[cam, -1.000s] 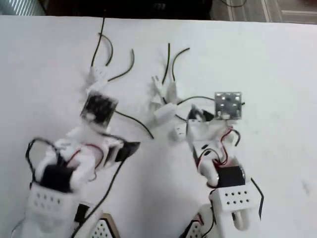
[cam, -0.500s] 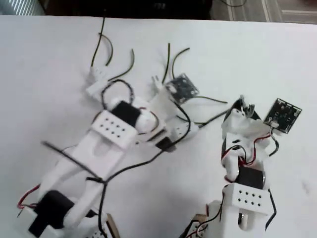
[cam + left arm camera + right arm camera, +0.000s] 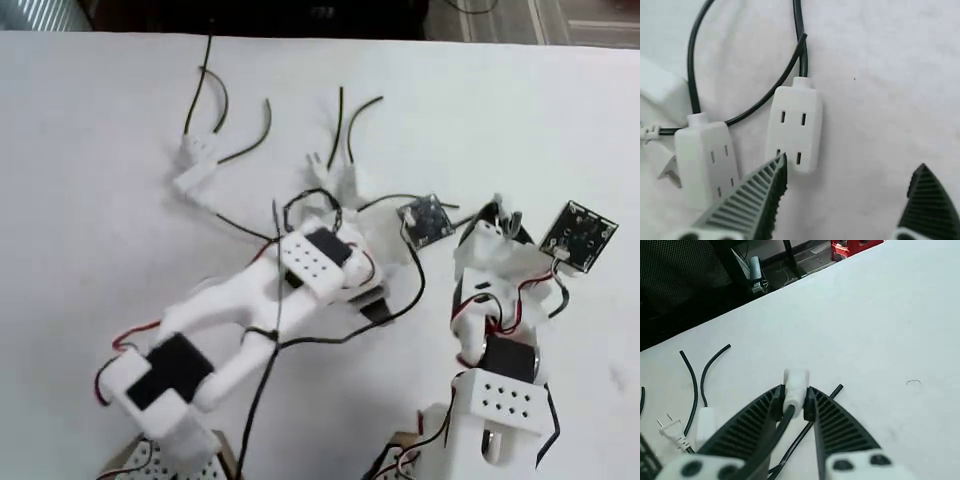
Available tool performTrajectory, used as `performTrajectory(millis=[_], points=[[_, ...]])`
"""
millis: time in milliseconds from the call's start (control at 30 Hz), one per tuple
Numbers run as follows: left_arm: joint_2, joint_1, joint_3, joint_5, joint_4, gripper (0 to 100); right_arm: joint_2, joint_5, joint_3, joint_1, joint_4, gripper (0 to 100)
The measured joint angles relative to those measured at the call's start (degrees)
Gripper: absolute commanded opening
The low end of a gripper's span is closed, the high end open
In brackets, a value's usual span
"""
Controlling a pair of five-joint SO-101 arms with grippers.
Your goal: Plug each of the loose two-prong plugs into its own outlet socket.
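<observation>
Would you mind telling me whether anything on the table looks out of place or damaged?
Nothing looks damaged or spilled. It is merely untidy: the black cords overlap, the middle socket and side socket lie at slightly different angles, and a loose plug lies unplugged on the table. The right gripper holds a white connector.

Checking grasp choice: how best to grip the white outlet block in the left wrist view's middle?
Likely across the two long side walls of the white rectangular outlet block, from straight above: it lies flat, slots up, both sides free, black cord leaving one short end.
</observation>
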Motion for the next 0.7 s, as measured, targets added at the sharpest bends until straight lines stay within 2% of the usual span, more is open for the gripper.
performTrajectory(millis=[133, 333, 433, 600, 700], points=[[3.87, 0.00, -1.23, 0.00, -2.46, 34, 0.00, 0.00, 0.00, 0.00, 0.00, 1.7], [3.96, 0.00, -1.23, 0.00, -2.81, 13, 0.00, 0.00, 0.00, 0.00, 0.00, 1.7], [3.96, 0.00, -1.23, 0.00, -2.81, 7, 0.00, 0.00, 0.00, 0.00, 0.00, 1.7], [3.96, 0.35, -2.81, -0.09, 0.70, 8, 0.00, 0.00, 0.00, 0.00, 0.00, 1.7], [3.25, 0.35, -3.34, -0.09, 3.60, 21, 0.00, 0.00, 0.00, 0.00, 0.00, 1.7]])
